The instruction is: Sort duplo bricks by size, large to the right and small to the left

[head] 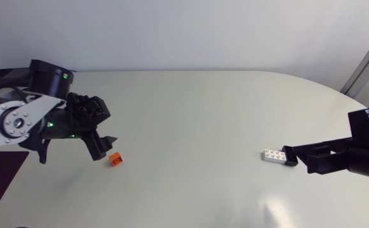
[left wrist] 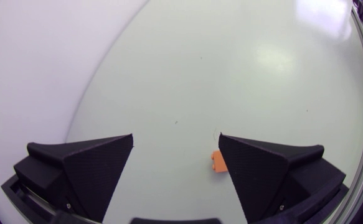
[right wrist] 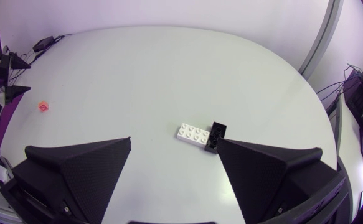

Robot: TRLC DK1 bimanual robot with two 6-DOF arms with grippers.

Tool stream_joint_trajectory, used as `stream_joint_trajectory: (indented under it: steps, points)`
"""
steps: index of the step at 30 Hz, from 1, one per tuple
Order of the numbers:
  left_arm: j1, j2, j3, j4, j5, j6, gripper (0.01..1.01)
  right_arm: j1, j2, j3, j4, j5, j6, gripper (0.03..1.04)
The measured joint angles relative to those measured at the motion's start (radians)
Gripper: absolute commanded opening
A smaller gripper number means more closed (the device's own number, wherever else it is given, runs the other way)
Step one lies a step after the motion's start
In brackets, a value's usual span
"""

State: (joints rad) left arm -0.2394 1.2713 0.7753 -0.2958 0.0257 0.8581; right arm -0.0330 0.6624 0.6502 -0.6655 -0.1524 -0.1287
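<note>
We are holding both end effectors open and empty, the left end effector (head: 106, 147) hanging just beside the small orange brick (head: 115, 159) on the worktop's (head: 190, 114) left, and the right end effector (head: 303, 158) near the long white brick (head: 273, 155) and the black brick (head: 289, 155) touching it, so the sorting is looking finished.

Robotics lab: a left arm (head: 19, 120) and a right arm (head: 361, 152), grey links with black joints, stand at opposite ends of a white, round-cornered bench (head: 203, 107).
</note>
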Motion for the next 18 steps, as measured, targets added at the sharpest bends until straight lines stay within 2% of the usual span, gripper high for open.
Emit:
stream_joint_trajectory:
  steps: [8, 13, 18]
  points:
    - [-0.002, -0.255, -0.029, -0.013, -0.088, -0.145, 0.979, -0.071, -0.008, -0.042, 0.133, -0.004, -0.019, 0.99]
    - [0.055, -0.361, -0.069, -0.019, -0.130, -0.201, 0.980, -0.106, -0.024, -0.087, 0.208, -0.004, -0.022, 0.99]
    - [0.067, -0.494, -0.202, 0.125, -0.291, -0.241, 0.979, -0.119, -0.093, -0.126, 0.267, 0.008, -0.022, 0.99]
